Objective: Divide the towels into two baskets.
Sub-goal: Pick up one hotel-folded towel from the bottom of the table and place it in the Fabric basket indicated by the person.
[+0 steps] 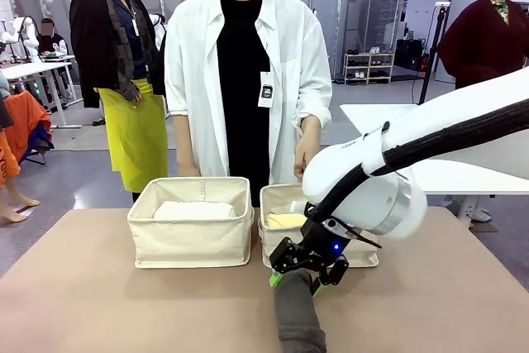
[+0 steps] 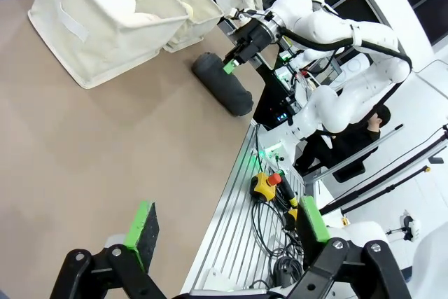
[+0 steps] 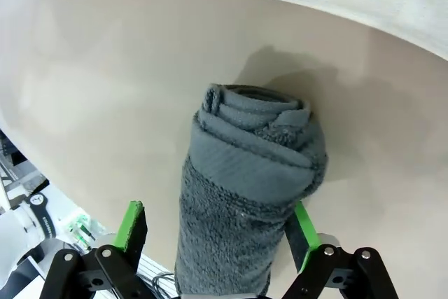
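Dark grey towel: laid rolled on the tan table at the near edge, just in front of the right basket, its long axis running from the near edge toward the baskets; the spiral end is seen in the right wrist view.
Right gripper: lowered over the far end of the grey roll, fingers spread with one green pad set apart from the roll on one side and the other pad seen just at its other side; the roll is straddled but not squeezed.
Left gripper: held above the near edge of the table, fingers wide apart, nothing between them.
Right basket: placed just beyond the grey roll, partly covered by the right arm; a pale yellow towel is seen inside.
Left basket: set just beside the right basket, a pale towel lying in it; whether it is white or peach cannot be told.
Person: stood behind the baskets in a white coat, one hand hung above the right basket.
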You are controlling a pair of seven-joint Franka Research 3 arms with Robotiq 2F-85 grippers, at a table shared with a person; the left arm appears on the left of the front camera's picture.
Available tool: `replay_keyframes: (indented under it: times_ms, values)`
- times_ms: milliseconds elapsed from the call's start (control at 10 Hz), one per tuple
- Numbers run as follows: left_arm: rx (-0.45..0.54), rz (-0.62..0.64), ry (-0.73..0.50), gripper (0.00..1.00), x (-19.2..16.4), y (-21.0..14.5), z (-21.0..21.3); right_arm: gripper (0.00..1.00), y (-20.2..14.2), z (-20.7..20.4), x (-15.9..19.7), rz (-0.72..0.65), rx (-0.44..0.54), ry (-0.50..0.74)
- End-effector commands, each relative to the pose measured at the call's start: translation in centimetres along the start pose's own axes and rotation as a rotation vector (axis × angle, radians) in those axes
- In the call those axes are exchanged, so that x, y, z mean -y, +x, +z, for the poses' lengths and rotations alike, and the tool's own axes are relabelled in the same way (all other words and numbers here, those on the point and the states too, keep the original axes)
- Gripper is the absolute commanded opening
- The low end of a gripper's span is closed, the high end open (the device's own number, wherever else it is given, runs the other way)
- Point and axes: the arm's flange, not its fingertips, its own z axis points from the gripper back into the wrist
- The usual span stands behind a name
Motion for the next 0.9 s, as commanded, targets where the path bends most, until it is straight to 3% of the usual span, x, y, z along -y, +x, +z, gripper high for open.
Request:
replay_keyframes:
  times_ms: [0, 200, 300, 600, 800]
  values:
    - [0.01, 0.003, -0.003, 1.0, 0.6, -0.2, 0.0, 1.0, 0.5, -1.5, -1.4, -0.012, -0.025, -0.074]
    - [0.01, 0.003, -0.003, 1.0, 0.6, -0.2, 0.0, 1.0, 0.3, -2.5, -1.7, 0.025, -0.086, -0.115]
    - [0.01, 0.003, -0.003, 1.0, 0.6, -0.2, 0.0, 0.88, 0.1, -2.8, -1.7, 0.034, -0.106, -0.136]
    - [0.01, 0.003, -0.003, 1.0, 0.6, -0.2, 0.0, 0.0, -0.1, -3.0, -1.6, 0.053, -0.117, -0.155]
    - [0.01, 0.003, -0.003, 1.0, 0.6, -0.2, 0.0, 0.0, -0.4, -2.3, -1.3, 0.039, -0.1, -0.154]
